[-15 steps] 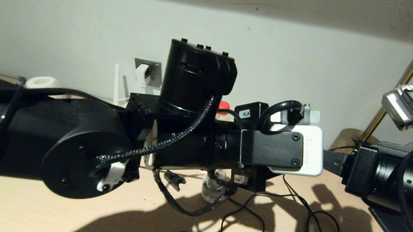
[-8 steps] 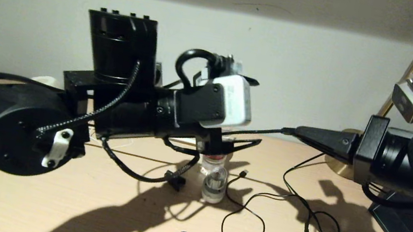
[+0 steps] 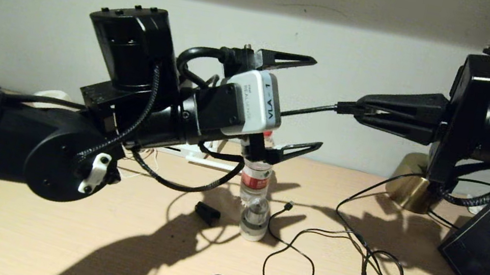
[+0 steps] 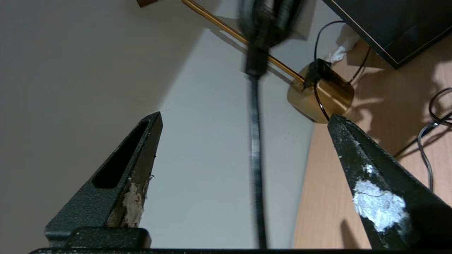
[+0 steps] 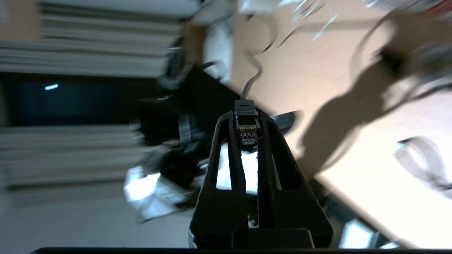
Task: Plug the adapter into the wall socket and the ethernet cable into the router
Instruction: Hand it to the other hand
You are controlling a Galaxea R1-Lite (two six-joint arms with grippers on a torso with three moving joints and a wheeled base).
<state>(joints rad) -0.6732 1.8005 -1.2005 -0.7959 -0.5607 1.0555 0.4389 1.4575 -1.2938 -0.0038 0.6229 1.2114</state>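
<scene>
Progress is looking partial at best, judged from how things are lying. On the left of the head view, the router point(image 3: 195, 154) is showing only as a white sliver on the counter point(image 3: 9, 237) behind the left arm, so its ports are hidden and nothing can be said about a connection there. The adapter and the wall socket are not showing in any view, so whether that plug is in cannot be told.

The left end effector point(image 3: 303, 102) is hanging above the counter with its two fingers spread wide and nothing between them; in the left wrist view a black cable is running through the open gap without touching either finger point(image 4: 374, 197).

Below it, a small plastic bottle point(image 3: 254, 199) is standing upright, with loose black cords trailing over the counter nearby.

Further right, the right end effector point(image 3: 354, 110) is pinching the ethernet cable point(image 3: 309, 111) at its connector. The right wrist view is showing the connector point(image 5: 246, 128) clamped between the closed fingertips, contacts visible, and the cord running away from the tips toward the left arm.

So the cable is in hand and raised in the air but not yet seated in the router; carrying it to the ports and pressing it home is what is left.
</scene>
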